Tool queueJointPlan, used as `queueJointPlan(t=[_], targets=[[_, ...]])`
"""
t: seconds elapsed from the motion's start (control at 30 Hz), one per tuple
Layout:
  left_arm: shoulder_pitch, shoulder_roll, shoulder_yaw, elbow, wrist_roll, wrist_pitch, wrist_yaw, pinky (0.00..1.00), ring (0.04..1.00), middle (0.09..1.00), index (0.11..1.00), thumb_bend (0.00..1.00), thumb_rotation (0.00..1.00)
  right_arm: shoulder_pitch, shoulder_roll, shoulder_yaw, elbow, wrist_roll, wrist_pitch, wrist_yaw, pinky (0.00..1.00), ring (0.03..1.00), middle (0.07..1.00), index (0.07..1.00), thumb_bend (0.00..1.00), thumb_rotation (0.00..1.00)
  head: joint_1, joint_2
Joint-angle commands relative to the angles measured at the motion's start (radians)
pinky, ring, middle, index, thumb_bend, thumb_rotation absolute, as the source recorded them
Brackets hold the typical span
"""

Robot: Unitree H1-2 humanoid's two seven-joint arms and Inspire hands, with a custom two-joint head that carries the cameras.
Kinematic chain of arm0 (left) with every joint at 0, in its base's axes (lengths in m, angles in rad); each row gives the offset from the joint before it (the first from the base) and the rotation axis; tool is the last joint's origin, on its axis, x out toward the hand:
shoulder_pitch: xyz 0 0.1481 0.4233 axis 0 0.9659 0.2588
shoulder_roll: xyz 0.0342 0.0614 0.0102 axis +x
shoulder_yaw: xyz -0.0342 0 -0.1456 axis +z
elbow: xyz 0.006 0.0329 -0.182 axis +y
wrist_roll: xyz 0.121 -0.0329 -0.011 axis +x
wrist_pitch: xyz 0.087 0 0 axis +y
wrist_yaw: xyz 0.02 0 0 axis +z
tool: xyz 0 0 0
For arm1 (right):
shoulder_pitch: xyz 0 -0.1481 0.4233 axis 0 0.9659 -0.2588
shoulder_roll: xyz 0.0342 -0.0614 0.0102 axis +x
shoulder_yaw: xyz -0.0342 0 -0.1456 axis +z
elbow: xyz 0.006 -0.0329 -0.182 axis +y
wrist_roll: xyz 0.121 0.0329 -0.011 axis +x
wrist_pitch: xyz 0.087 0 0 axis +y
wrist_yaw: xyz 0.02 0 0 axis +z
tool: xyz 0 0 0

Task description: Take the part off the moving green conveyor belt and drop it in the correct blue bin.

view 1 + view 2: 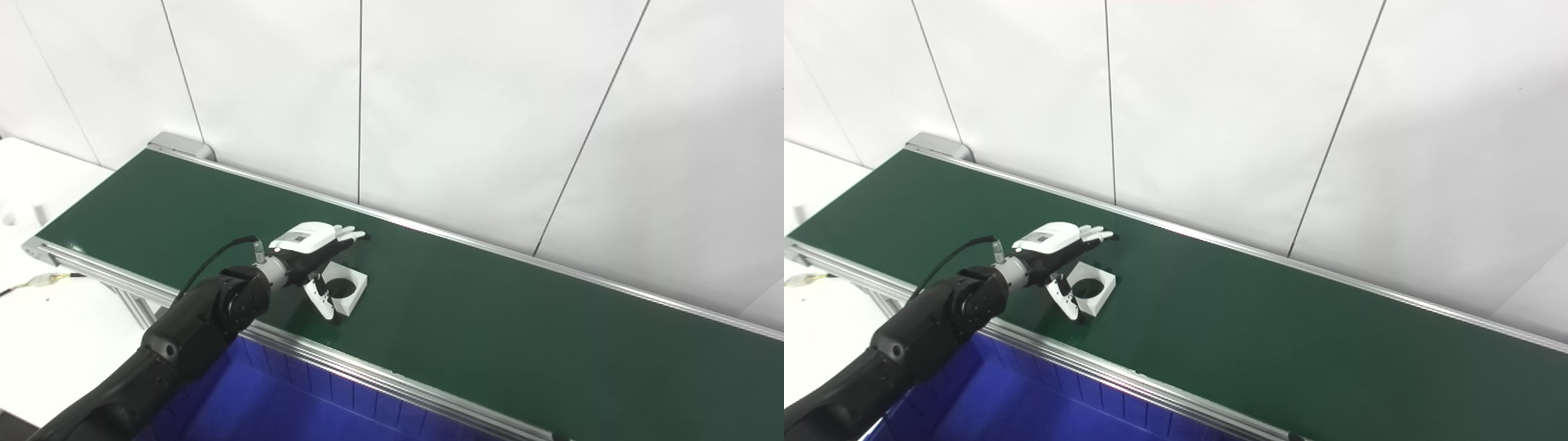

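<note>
Reaching out over the belt, my left hand hangs above the part with its fingers stretched flat and spread toward the far wall and its thumb hooked down at the near side; it holds nothing and stands wide. Just under and beside it lies the part, a flat white square block with a large round hole through its middle, resting on the dark green conveyor belt close to the near rail. My thumb reaches down at the part's near left edge; I cannot tell whether it touches. Below the silver rail, at the bottom of the view, sits a blue bin with ribbed walls. Behind the belt rises a white panelled wall.
</note>
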Motion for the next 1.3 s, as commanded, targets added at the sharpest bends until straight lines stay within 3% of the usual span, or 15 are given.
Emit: queueJointPlan(t=[0.0,0.17,0.2,0.23,0.27,0.3,0.33,0.37,0.4,0.5,0.63,0.87,1.0,1.1,1.27], targets=[[-0.050,0.001,-0.001,-0.014,0.008,0.015,-0.004,0.97,0.997,0.988,0.948,0.84,0.00,0.006,0.005,-0.006,-0.031,0.005,-0.043,-0.015,0.74,0.807,0.847,0.907,0.77,0.23,0.001,0.001],[-0.044,-0.032,-0.012,-0.005,0.004,0.020,0.002,0.92,0.956,0.960,0.925,0.84,0.00,0.009,0.007,-0.008,-0.036,0.003,-0.039,-0.015,0.73,0.805,0.848,0.906,0.77,0.25,0.000,0.006],[-0.041,-0.044,-0.009,0.007,-0.001,0.011,0.021,0.87,0.921,0.940,0.913,0.82,0.00,0.011,0.008,-0.008,-0.038,0.004,-0.038,-0.015,0.73,0.806,0.849,0.908,0.77,0.25,0.000,0.006],[-0.040,-0.052,-0.006,0.016,-0.005,0.004,0.033,0.76,0.847,0.896,0.876,0.75,0.00,0.012,0.009,-0.008,-0.039,0.005,-0.037,-0.015,0.74,0.808,0.851,0.910,0.76,0.25,0.000,0.006],[-0.037,-0.064,-0.001,0.028,-0.007,-0.007,0.059,0.72,0.821,0.881,0.864,0.73,0.00,0.014,0.010,-0.009,-0.040,0.006,-0.039,-0.016,0.74,0.809,0.852,0.911,0.76,0.25,0.001,0.010],[-0.036,-0.072,0.002,0.036,-0.007,-0.015,0.076,0.61,0.716,0.821,0.802,0.66,0.00,0.015,0.011,-0.010,-0.041,0.006,-0.040,-0.017,0.73,0.807,0.850,0.909,0.77,0.26,0.001,0.010],[-0.036,-0.081,0.005,0.038,-0.007,-0.010,0.086,0.57,0.680,0.801,0.780,0.64,0.00,0.017,0.012,-0.010,-0.042,0.013,-0.041,-0.014,0.73,0.806,0.849,0.908,0.77,0.26,0.003,0.010],[-0.036,-0.087,0.005,0.039,-0.007,-0.005,0.092,0.49,0.527,0.652,0.689,0.55,0.00,0.018,0.012,-0.011,-0.044,0.018,-0.042,-0.011,0.74,0.813,0.854,0.913,0.77,0.25,0.003,0.010],[-0.038,-0.092,0.005,0.045,-0.007,-0.007,0.103,0.44,0.448,0.563,0.588,0.51,0.00,0.018,0.012,-0.011,-0.044,0.019,-0.044,-0.010,0.75,0.814,0.855,0.914,0.77,0.25,0.003,0.010],[-0.043,-0.096,-0.003,0.050,-0.001,-0.002,0.111,0.39,0.409,0.514,0.525,0.50,0.00,0.018,0.011,-0.011,-0.043,0.017,-0.044,-0.010,0.74,0.813,0.855,0.914,0.76,0.25,0.004,0.012],[-0.052,-0.092,-0.018,0.042,0.018,0.051,0.083,0.30,0.377,0.466,0.522,0.50,0.00,0.016,0.012,-0.013,-0.040,0.017,-0.046,-0.014,0.74,0.812,0.854,0.913,0.77,0.27,0.006,0.013],[-0.050,-0.075,-0.019,0.029,0.014,0.068,0.070,0.36,0.413,0.500,0.503,0.50,0.00,0.016,0.012,-0.015,-0.049,0.012,-0.033,-0.011,0.74,0.815,0.855,0.913,0.76,0.28,0.003,0.018],[-0.027,-0.070,0.020,0.003,-0.024,0.043,0.100,0.27,0.366,0.453,0.528,0.50,0.00,0.014,0.013,-0.013,-0.050,0.010,-0.038,-0.011,0.74,0.814,0.856,0.913,0.75,0.27,-0.011,0.026],[0.025,-0.073,0.079,-0.079,-0.081,-0.013,0.148,0.23,0.355,0.441,0.526,0.49,0.00,0.012,0.014,-0.013,-0.048,0.006,-0.045,-0.013,0.73,0.808,0.851,0.911,0.74,0.26,-0.033,0.042],[0.114,-0.093,0.164,-0.208,-0.184,-0.066,0.178,0.32,0.381,0.456,0.523,0.50,0.00,0.011,0.020,-0.013,-0.050,0.015,-0.041,-0.011,0.74,0.807,0.851,0.907,0.75,0.27,-0.075,0.066]])
